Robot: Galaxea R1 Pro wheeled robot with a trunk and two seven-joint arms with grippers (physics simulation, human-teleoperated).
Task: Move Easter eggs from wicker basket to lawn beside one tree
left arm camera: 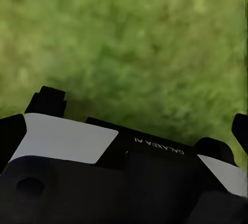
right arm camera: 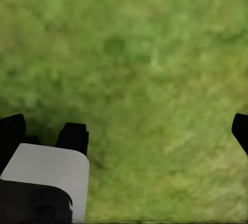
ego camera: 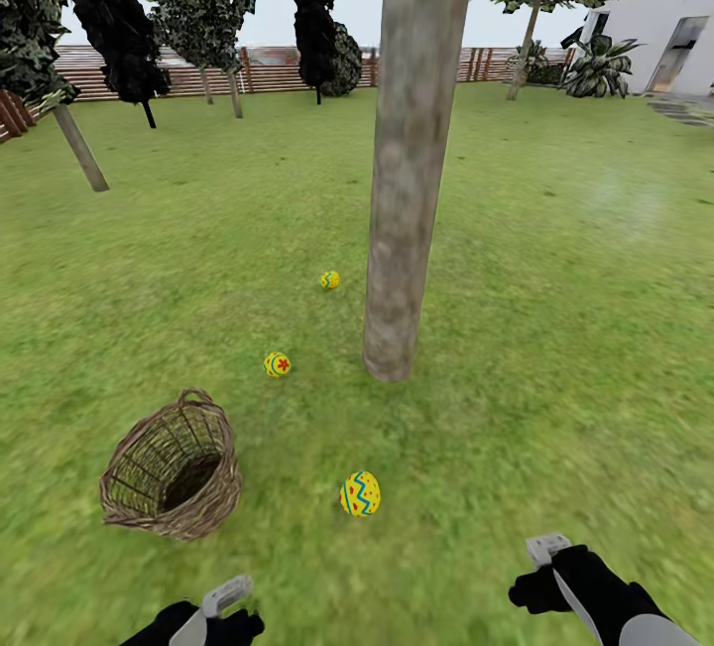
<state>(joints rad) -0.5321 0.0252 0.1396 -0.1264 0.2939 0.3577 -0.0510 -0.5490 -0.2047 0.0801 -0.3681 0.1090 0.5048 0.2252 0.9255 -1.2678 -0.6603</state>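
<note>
Three Easter eggs (ego camera: 360,494) (ego camera: 277,364) (ego camera: 329,280) lie on the lawn (ego camera: 555,328) beside the tree (ego camera: 407,229), the nearest upright. The wicker basket (ego camera: 174,467) lies tipped, mouth facing the robot. Left gripper (left arm camera: 144,126) and right gripper (right arm camera: 155,141) fingers spread apart over grass.

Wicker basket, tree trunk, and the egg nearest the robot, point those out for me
wicker basket (ego camera: 220,487): head view, on its woven outer wall.
tree trunk (ego camera: 407,190): head view, mid-height on the grey-brown bark.
nearest egg (ego camera: 360,494): head view, middle of its yellow shell with zigzag bands.
</note>
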